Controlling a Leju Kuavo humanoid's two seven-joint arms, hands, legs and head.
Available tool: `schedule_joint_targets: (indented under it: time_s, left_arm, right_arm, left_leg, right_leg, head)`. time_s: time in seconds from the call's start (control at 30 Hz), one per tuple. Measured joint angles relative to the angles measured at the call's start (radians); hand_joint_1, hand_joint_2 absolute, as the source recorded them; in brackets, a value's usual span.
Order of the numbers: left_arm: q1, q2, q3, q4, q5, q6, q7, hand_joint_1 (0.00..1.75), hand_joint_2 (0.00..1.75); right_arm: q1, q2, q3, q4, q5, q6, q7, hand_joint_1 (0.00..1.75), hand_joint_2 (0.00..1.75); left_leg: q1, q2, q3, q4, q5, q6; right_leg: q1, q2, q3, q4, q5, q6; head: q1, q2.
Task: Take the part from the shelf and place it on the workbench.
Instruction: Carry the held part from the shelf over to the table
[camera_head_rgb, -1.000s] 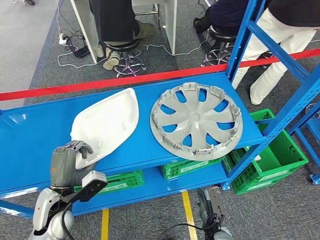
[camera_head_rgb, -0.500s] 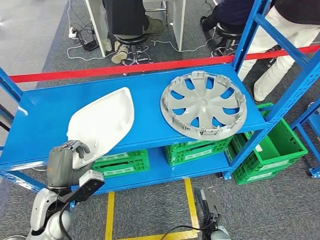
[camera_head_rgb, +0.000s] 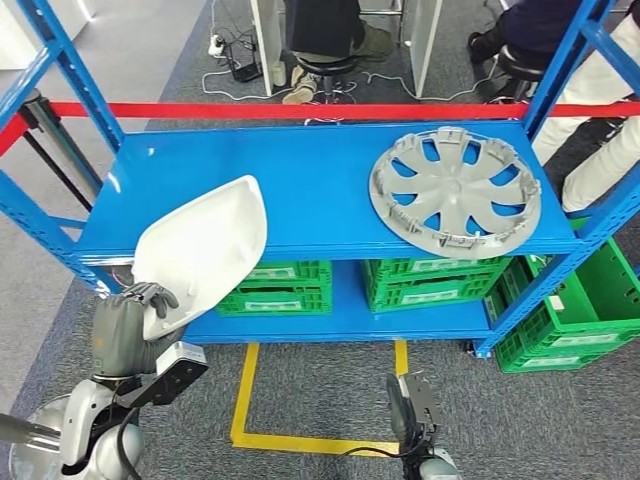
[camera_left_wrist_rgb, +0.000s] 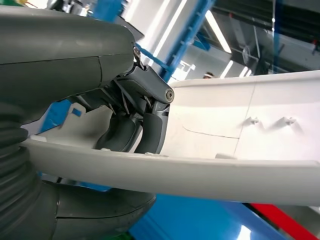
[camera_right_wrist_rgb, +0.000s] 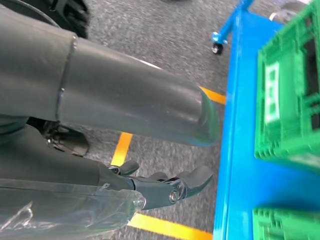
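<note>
Since a second ago the whole picture has slid, so the robot has stepped back and turned; the white part sits in the same grip as before. It is off the blue shelf now, just past the front edge near the left corner, held up in the air. The left hand holds it by the near rim, with the dark fingers curled inside the shell and the thick thumb under it. The right hand hangs low by the floor, fingers a little apart and holding nothing.

Taking looks done; carrying is the step now. Next the robot likely has to turn to the workbench, which I cannot see anywhere. The silver wheel cover lies by the shelf's right end.
</note>
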Motion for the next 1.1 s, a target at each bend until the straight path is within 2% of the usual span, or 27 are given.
schedule_joint_targets:
  time_s: [0.03,0.07,0.1,0.13,0.17,0.23,0.27,0.3,0.33,0.37,0.43,0.47,0.5,0.53,0.6,0.63,0.67,0.7,0.77,0.8,0.83,0.87,0.93,1.0,1.03,1.07,1.1]
  left_arm:
    - [-0.003,-0.001,0.0,0.0,0.0,0.0,0.0,1.55,1.75]
    - [-0.003,0.0,0.0,0.0,0.001,0.0,0.0,1.55,1.75]
    - [-0.002,0.001,0.0,0.0,0.002,0.0,0.0,1.55,1.75]
    - [-0.001,0.001,0.0,0.0,0.002,-0.001,0.0,1.55,1.75]
    - [0.0,0.002,0.0,0.0,0.002,-0.001,0.001,1.55,1.75]
    - [-0.001,0.001,0.0,0.0,0.003,-0.002,0.002,1.55,1.75]
    - [-0.001,0.0,0.0,0.0,0.003,-0.003,0.002,1.55,1.75]
    - [-0.001,0.0,0.0,0.0,0.003,-0.003,0.002,1.55,1.75]
    - [-0.001,0.0,0.0,0.001,0.003,-0.004,0.002,1.55,1.75]
    - [0.0,0.0,0.0,0.001,0.004,-0.005,0.002,1.55,1.75]
    - [0.0,0.0,0.0,0.001,0.004,-0.005,0.002,1.55,1.75]
    - [0.0,0.0,0.0,0.001,0.004,-0.006,0.002,1.55,1.75]
    - [0.0,0.001,0.0,0.001,0.004,-0.006,0.002,1.55,1.75]
    - [0.0,0.001,0.0,0.001,0.004,-0.006,0.002,1.55,1.75]
    - [0.0,0.001,-0.001,0.002,0.004,-0.006,0.002,1.55,1.75]
    - [0.0,0.002,-0.001,0.002,0.004,-0.006,0.002,1.55,1.75]
    - [0.0,0.004,-0.001,0.003,0.005,-0.006,0.002,1.55,1.75]
    - [-0.001,0.005,-0.001,0.003,0.005,-0.006,0.002,1.55,1.75]
    - [-0.002,0.005,-0.001,0.003,0.006,-0.006,0.002,1.55,1.75]
    - [-0.002,0.006,-0.002,0.004,0.006,-0.006,0.002,1.55,1.75]
    - [-0.002,0.006,-0.002,0.004,0.006,-0.006,0.002,1.55,1.75]
    - [-0.002,0.006,-0.002,0.004,0.006,-0.006,0.002,1.55,1.75]
    - [-0.002,0.006,-0.002,0.004,0.006,-0.006,0.002,1.55,1.75]
    - [-0.004,0.006,-0.002,0.004,0.009,-0.006,0.002,1.55,1.75]
    - [-0.004,0.006,-0.002,0.004,0.011,-0.005,0.002,1.55,1.75]
    - [-0.004,0.006,-0.002,0.005,0.014,-0.005,0.002,1.55,1.75]
    - [-0.003,0.006,-0.002,0.006,0.018,-0.004,0.002,1.55,1.75]
  right_arm:
    - [-0.001,0.0,0.001,-0.001,-0.002,-0.001,0.0,0.0,0.0]
    - [-0.002,0.0,0.002,-0.001,-0.004,-0.001,0.0,0.0,0.0]
    - [-0.002,0.0,0.005,-0.001,-0.005,-0.002,0.0,0.0,0.0]
    - [-0.001,0.0,0.007,-0.001,-0.007,-0.002,0.0,0.0,0.0]
    - [0.001,0.0,0.009,-0.001,-0.008,-0.002,0.0,0.0,0.0]
    - [0.006,-0.001,0.012,-0.001,-0.011,-0.002,0.001,0.0,0.0]
    - [0.008,-0.001,0.013,-0.001,-0.012,-0.001,0.001,0.0,0.0]
    - [0.009,-0.001,0.014,-0.001,-0.015,0.001,0.001,0.0,0.0]
    - [0.009,-0.002,0.014,-0.001,-0.018,0.006,0.001,0.0,0.0]
    - [0.009,-0.002,0.015,-0.001,-0.023,0.011,0.001,0.0,0.0]
    - [0.005,-0.002,0.015,-0.002,-0.03,0.021,0.001,0.0,0.0]
    - [0.002,-0.002,0.015,-0.002,-0.033,0.024,0.001,0.0,0.0]
    - [-0.002,-0.002,0.016,-0.002,-0.034,0.026,0.0,0.0,0.0]
    - [-0.005,-0.002,0.016,-0.003,-0.035,0.027,0.0,0.0,0.0]
    - [-0.008,-0.002,0.016,-0.003,-0.037,0.027,0.0,0.0,0.0]
    - [-0.008,-0.002,0.017,-0.003,-0.038,0.027,0.001,0.0,0.0]
    - [-0.008,-0.002,0.017,-0.003,-0.038,0.026,0.001,0.0,0.0]
    - [-0.008,-0.002,0.017,-0.002,-0.039,0.026,0.001,0.0,0.0]
    - [-0.006,-0.002,0.017,-0.002,-0.039,0.026,0.001,0.0,0.0]
    - [-0.005,-0.002,0.017,-0.002,-0.039,0.026,0.001,0.0,0.0]
    - [-0.004,-0.003,0.017,-0.002,-0.039,0.025,0.001,0.0,0.0]
    - [-0.003,-0.003,0.017,-0.002,-0.039,0.025,0.001,0.0,0.0]
    - [-0.004,-0.003,0.017,-0.002,-0.039,0.024,0.001,0.0,0.0]
    - [-0.008,-0.003,0.017,-0.002,-0.041,0.02,0.001,0.0,0.0]
    - [-0.009,-0.003,0.017,-0.002,-0.043,0.019,0.0,0.0,0.0]
    - [-0.009,-0.003,0.017,-0.002,-0.045,0.018,0.0,0.0,0.0]
    - [-0.007,-0.004,0.017,-0.002,-0.046,0.018,0.0,0.0,0.0]
  left_leg:
    - [-0.004,0.01,0.018,-0.033,-0.01,0.01]
    - [-0.008,0.002,0.016,-0.045,-0.013,0.025]
    - [-0.009,-0.008,0.006,-0.045,-0.005,0.038]
    - [-0.01,-0.02,-0.002,-0.045,0.004,0.048]
    - [-0.01,-0.032,-0.012,-0.045,0.015,0.058]
    - [-0.011,-0.058,-0.037,-0.046,0.04,0.071]
    - [-0.013,-0.071,-0.052,-0.045,0.052,0.075]
    - [-0.016,-0.083,-0.067,-0.045,0.064,0.079]
    - [-0.019,-0.094,-0.082,-0.044,0.076,0.08]
    - [-0.021,-0.103,-0.095,-0.044,0.087,0.081]
    - [-0.023,-0.112,-0.116,-0.043,0.106,0.078]
    - [-0.024,-0.113,-0.123,-0.042,0.114,0.075]
    - [-0.024,-0.112,-0.127,-0.042,0.121,0.071]
    - [-0.024,-0.109,-0.129,-0.042,0.128,0.065]
    - [-0.023,-0.103,-0.131,-0.042,0.141,0.054]
    - [-0.023,-0.099,-0.136,-0.035,0.133,0.047]
    - [-0.023,-0.096,-0.145,-0.015,0.109,0.042]
    - [-0.023,-0.094,-0.158,0.024,0.067,0.037]
    - [-0.02,-0.092,-0.193,0.147,-0.036,0.029]
    - [-0.019,-0.091,-0.204,0.206,-0.068,0.027]
    - [-0.018,-0.091,-0.205,0.244,-0.076,0.025]
    - [-0.017,-0.091,-0.189,0.249,-0.064,0.025]
    - [-0.015,-0.096,-0.108,0.164,-0.019,0.027]
    - [-0.012,-0.118,-0.005,0.025,-0.016,0.034]
    - [-0.012,-0.127,0.024,-0.022,-0.025,0.039]
    - [-0.014,-0.129,0.036,-0.047,-0.03,0.045]
    - [-0.015,-0.122,0.03,-0.052,-0.025,0.053]
  right_leg:
    - [0.001,-0.011,-0.001,-0.001,0.008,0.006]
    - [0.0,-0.024,-0.001,-0.004,0.017,0.013]
    - [-0.004,-0.028,-0.001,-0.007,0.021,0.021]
    - [-0.008,-0.015,-0.004,-0.003,0.011,0.028]
    - [-0.01,0.01,-0.011,0.018,-0.018,0.033]
    - [-0.008,0.07,-0.042,0.125,-0.117,0.036]
    - [-0.005,0.086,-0.058,0.196,-0.163,0.033]
    - [-0.001,0.093,-0.067,0.253,-0.19,0.029]
    - [0.003,0.095,-0.063,0.281,-0.195,0.024]
    - [0.007,0.095,-0.04,0.271,-0.182,0.019]
    - [0.013,0.091,0.054,0.152,-0.143,0.006]
    - [0.017,0.087,0.104,0.079,-0.136,0.001]
    - [0.02,0.084,0.137,0.024,-0.134,-0.003]
    - [0.023,0.083,0.152,-0.006,-0.138,-0.006]
    - [0.025,0.089,0.144,-0.016,-0.127,-0.015]
    - [0.024,0.092,0.139,-0.017,-0.118,-0.021]
    - [0.021,0.094,0.132,-0.019,-0.106,-0.028]
    - [0.019,0.096,0.121,-0.021,-0.093,-0.033]
    - [0.018,0.1,0.092,-0.02,-0.069,-0.037]
    - [0.018,0.102,0.076,-0.02,-0.056,-0.037]
    - [0.018,0.105,0.06,-0.019,-0.043,-0.035]
    - [0.018,0.109,0.043,-0.019,-0.031,-0.034]
    - [0.017,0.121,0.014,-0.018,-0.006,-0.027]
    - [0.02,0.134,-0.008,-0.017,0.017,-0.019]
    - [0.021,0.14,-0.014,-0.018,0.029,-0.014]
    - [0.021,0.146,-0.02,-0.022,0.042,-0.008]
    - [0.019,0.153,-0.023,-0.028,0.056,-0.001]
  head:
    - [-0.001,0.0]
    - [-0.002,0.0]
    - [-0.002,0.0]
    - [-0.003,0.0]
    - [-0.002,0.0]
    - [0.003,0.0]
    - [0.005,0.0]
    - [0.007,0.0]
    - [0.007,0.0]
    - [0.007,0.0]
    - [0.007,0.0]
    - [0.006,0.0]
    - [0.005,0.0]
    - [0.006,0.0]
    - [0.008,0.0]
    - [0.009,0.0]
    - [0.006,0.0]
    - [0.004,0.0]
    - [0.0,0.0]
    - [-0.001,0.0]
    - [-0.001,0.0]
    - [-0.001,0.0]
    - [-0.001,0.0]
    - [0.0,0.0]
    - [0.0,0.0]
    - [-0.001,0.0]
    - [0.0,0.0]
